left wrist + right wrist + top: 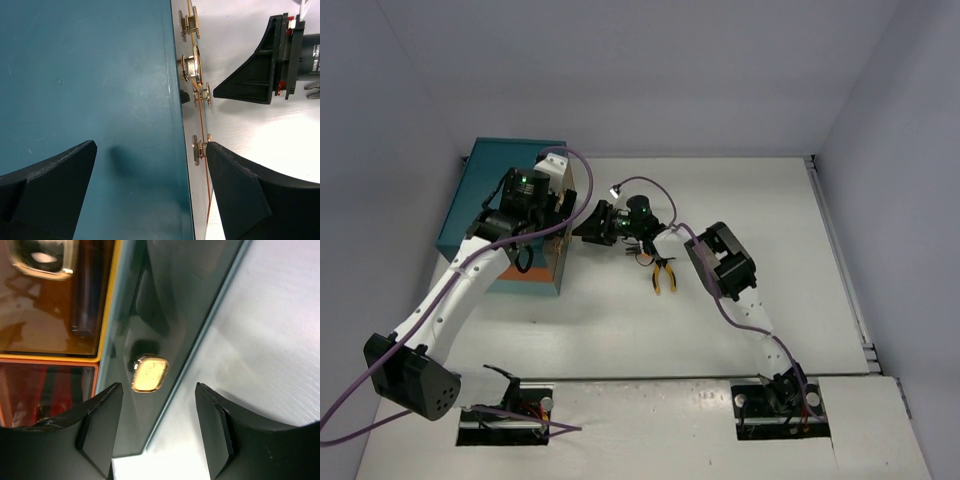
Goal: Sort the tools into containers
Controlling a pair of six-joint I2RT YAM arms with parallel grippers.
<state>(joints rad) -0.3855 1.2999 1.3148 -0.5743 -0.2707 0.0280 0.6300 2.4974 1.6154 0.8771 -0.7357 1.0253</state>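
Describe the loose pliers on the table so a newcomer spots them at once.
Find the teal box-shaped chest at the left of the white table. Right of it, beyond the right arm's black hand, lie small pliers with yellow-orange handles pointing toward the arm bases. Their bright handles stand out from the darker bits beside them.

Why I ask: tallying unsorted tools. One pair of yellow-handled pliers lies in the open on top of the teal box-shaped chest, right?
No: the yellow-handled pliers lie in the open on the white table, right of the teal box-shaped chest, not on top of it. The top external view shows this.
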